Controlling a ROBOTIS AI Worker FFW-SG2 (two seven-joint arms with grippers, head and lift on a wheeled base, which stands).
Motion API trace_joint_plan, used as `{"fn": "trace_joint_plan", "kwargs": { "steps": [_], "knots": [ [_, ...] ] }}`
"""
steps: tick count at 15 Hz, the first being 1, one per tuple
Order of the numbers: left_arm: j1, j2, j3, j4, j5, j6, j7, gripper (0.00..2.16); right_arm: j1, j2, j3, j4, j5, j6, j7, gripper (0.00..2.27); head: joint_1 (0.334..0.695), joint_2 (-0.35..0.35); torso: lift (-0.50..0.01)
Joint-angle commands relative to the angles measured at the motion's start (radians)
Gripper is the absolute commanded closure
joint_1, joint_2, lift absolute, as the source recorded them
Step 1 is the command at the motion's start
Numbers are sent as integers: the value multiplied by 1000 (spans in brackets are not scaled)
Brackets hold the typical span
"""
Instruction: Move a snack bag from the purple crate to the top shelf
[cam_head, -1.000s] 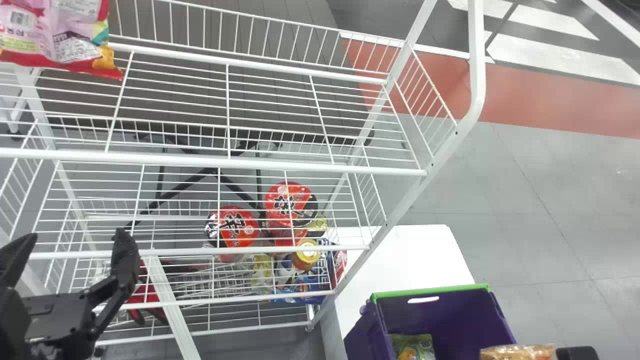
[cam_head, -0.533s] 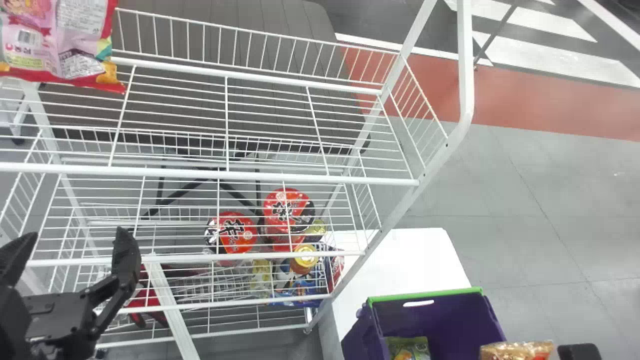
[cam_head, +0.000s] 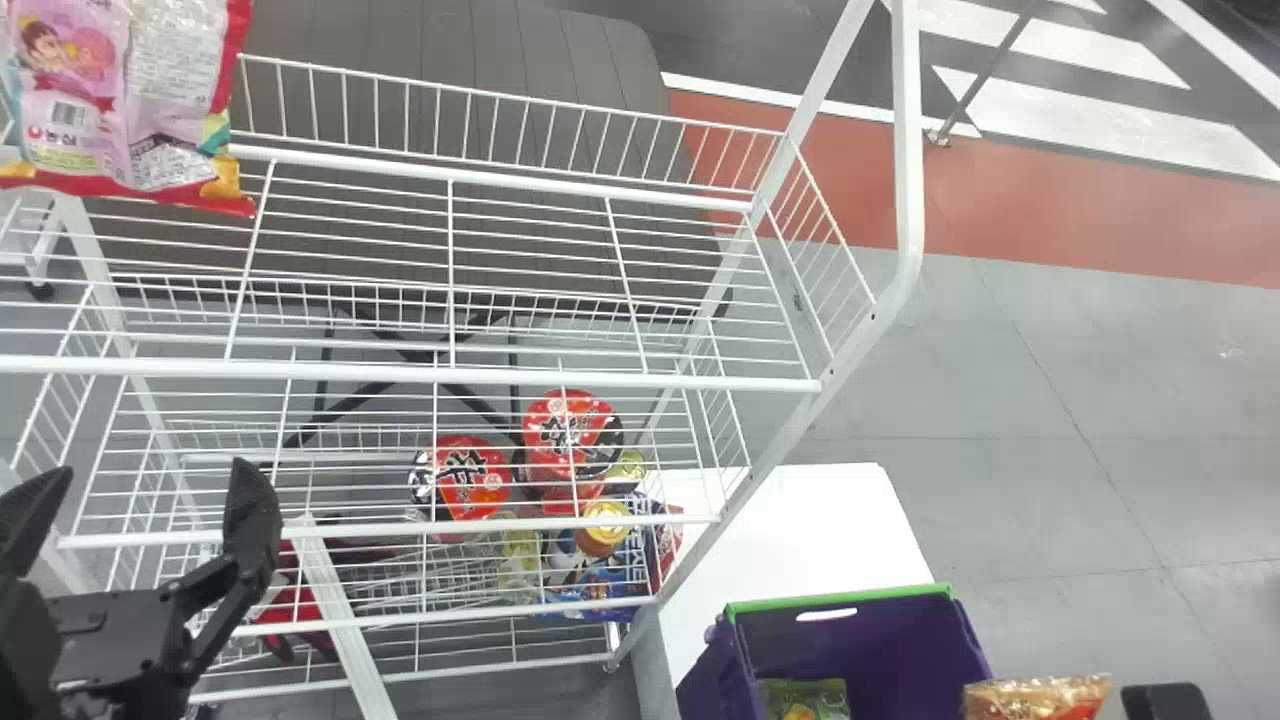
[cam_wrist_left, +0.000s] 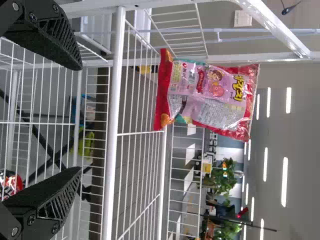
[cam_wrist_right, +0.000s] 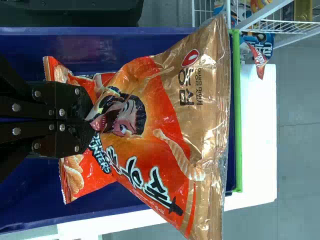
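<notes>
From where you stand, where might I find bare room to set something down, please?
Free: the white wire rack's top shelf, right of the pink plastic snack bag; the white tabletop between rack and purple crate. Crowded: the rack's lower right, around round red tubs.

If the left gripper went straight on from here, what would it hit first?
Probably the white wire rack: the left gripper faces its front, likely meeting a shelf's front rail, though depth leaves unclear which one.
</notes>
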Motion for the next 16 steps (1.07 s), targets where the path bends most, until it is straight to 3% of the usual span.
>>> {"fn": "trace_joint_plan", "kwargs": {
  "steps": [1, 16],
  "knots": [
    [12, 2, 2, -7, -8, -25, 9, 103, -4, 0, 0, 0, 0, -1, -1, 1656, 695, -350, -79],
    [27, 5, 4, -29, -28, -56, 23, 107, -21, 0, 8, 21, 0, -7, 10, 1656, 695, -350, -20]
  ]
}}
